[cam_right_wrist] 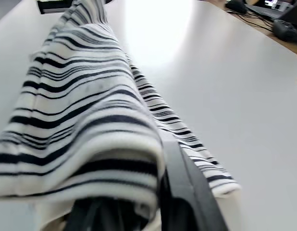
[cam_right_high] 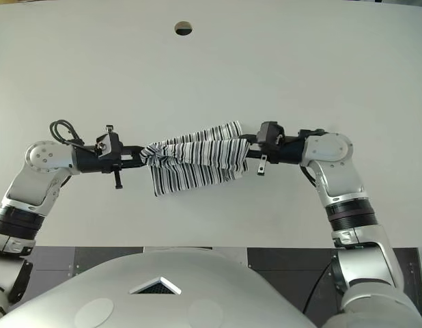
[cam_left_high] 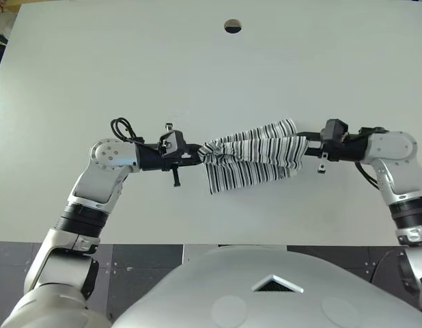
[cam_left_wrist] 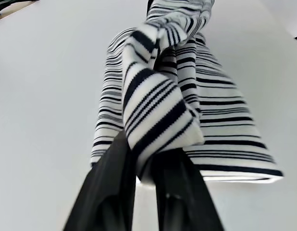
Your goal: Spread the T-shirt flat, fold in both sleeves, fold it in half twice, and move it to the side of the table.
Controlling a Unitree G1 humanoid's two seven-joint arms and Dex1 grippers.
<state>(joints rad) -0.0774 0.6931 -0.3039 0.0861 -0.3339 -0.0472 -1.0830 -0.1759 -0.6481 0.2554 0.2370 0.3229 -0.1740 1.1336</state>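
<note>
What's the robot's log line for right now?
T-shirt: bunched, held at both ends | left fingers: shut on T-shirt | right fingers: shut on T-shirt

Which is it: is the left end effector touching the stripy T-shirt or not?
Touching. The left wrist view shows the left end effector pinching a bunch of the T-shirt between its two black fingers.

The table [cam_left_high: 218,82] was big, white and smooth. Near its far edge was a small round hole [cam_left_high: 232,26]. Below the near edge, the floor [cam_left_high: 139,263] had dark square tiles. A bright patch of light [cam_right_wrist: 158,29] shone on the table top. Past one far corner lay some dark things [cam_right_wrist: 284,28], maybe cables and a mouse.
</note>
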